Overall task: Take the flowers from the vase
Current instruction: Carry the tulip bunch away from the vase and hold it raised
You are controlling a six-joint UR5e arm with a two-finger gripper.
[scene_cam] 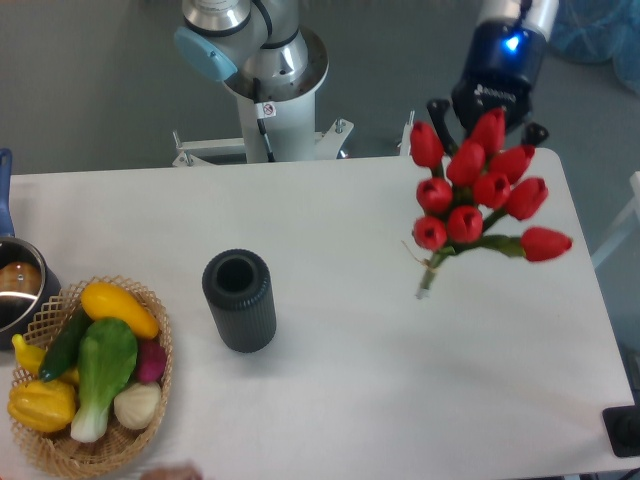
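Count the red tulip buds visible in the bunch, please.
10 visible on the flowers, held by the gripper over the table's right side: nine clustered, one jutting lower right. Others may be hidden behind.

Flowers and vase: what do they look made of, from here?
The flowers, carried by the claw: probably artificial, plastic or fabric; buds are uniformly red, smooth, identical.
The vase: dark grey, matte, ribbed sides without glare; maybe ceramic or plastic, can't tell which.
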